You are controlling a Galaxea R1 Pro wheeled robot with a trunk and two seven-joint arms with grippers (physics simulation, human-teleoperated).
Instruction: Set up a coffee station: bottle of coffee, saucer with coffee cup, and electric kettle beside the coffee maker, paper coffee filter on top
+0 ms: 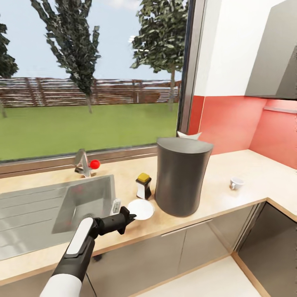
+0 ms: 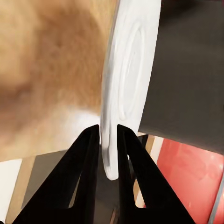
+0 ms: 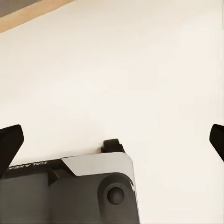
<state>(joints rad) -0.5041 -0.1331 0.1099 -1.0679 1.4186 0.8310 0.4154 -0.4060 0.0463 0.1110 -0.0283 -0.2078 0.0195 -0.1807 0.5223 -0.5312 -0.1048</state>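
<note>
Our left gripper (image 1: 128,216) pinches the saucer (image 1: 141,209) at lower centre beside the coffee maker (image 1: 181,176); our right gripper (image 3: 112,140) gapes wide.

Head view down over countertop (image 1: 231,202), left wrist close on saucer (image 2: 123,88) both share, right wrist facing floor (image 3: 140,70)

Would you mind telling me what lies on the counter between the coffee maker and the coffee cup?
Bare countertop separates coffee maker from coffee cup, per the head view.

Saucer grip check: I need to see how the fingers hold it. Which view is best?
Left wrist view: the saucer rim sits between both fingers. Head view shows the saucer whole, beside the coffee maker.
</note>
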